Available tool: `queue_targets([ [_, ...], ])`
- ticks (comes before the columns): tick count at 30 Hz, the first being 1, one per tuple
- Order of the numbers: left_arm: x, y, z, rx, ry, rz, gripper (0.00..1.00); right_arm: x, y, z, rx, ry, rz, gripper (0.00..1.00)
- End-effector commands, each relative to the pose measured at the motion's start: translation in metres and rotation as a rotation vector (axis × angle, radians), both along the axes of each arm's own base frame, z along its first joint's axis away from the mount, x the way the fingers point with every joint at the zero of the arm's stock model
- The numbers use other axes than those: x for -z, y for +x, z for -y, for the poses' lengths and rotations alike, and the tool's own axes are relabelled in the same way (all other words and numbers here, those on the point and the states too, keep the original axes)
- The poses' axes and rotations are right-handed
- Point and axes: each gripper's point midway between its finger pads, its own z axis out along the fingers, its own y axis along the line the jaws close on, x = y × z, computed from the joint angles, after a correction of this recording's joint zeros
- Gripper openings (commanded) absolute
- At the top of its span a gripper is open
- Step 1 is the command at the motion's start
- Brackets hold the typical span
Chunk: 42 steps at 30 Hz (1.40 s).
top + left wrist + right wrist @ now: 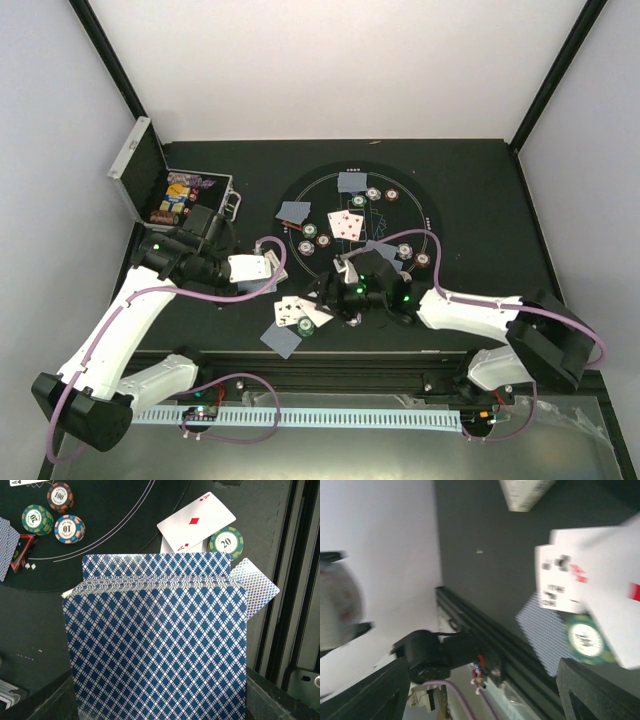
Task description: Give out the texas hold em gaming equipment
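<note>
Deal partly done: deck in the left gripper, right gripper empty.

Silver case (150, 185) at the far left corner stands open with spare chips (165, 212) inside, so I judge stock is left to hand out. Left gripper (160, 697) is clamped on the deck of playing cards (160, 630), backs up, left of mid-table. On the round mat (410, 185) at mid-table, several seats have face-down cards and poker chips (385, 195), and face-up cards (345, 222) lie at its centre. The near-edge seat has an ace of diamonds (196, 522) and a green chip (226, 541). Right gripper (482, 667) hovers by that seat, jaws spread wide with nothing between them; that view is blurred.
</note>
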Motion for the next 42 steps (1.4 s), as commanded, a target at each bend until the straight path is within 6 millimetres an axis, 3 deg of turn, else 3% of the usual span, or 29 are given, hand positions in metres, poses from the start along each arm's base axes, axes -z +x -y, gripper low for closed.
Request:
queue_targets([
  [1,-0.010,-0.002,0.004,0.023,-0.027,0.025,0.01,-0.059,-0.004,-0.021,-0.087,0.166,0.130,0.85],
  [7,-0.011,-0.003,0.007,0.029,-0.041,0.016,0.02,-0.093,-0.005,-0.037,-0.167,0.210,0.209,0.91],
  [16,-0.018,-0.007,0.009,0.033,-0.060,0.006,0.02,-0.102,0.001,-0.080,-0.257,0.244,0.209,0.91],
  [27,-0.020,-0.011,0.012,0.043,-0.075,-0.020,0.02,-0.094,0.001,-0.113,-0.311,0.278,0.191,0.85],
  [33,-0.022,-0.011,0.012,0.042,-0.075,-0.019,0.02,-0.076,0.008,-0.128,-0.318,0.262,0.152,0.83],
  [37,-0.022,-0.012,0.010,0.042,-0.067,-0.011,0.02,-0.059,0.016,-0.124,-0.302,0.228,0.133,0.79],
  [42,-0.021,-0.011,0.008,0.039,-0.058,-0.006,0.02,-0.035,0.028,-0.101,-0.264,0.168,0.121,0.71],
])
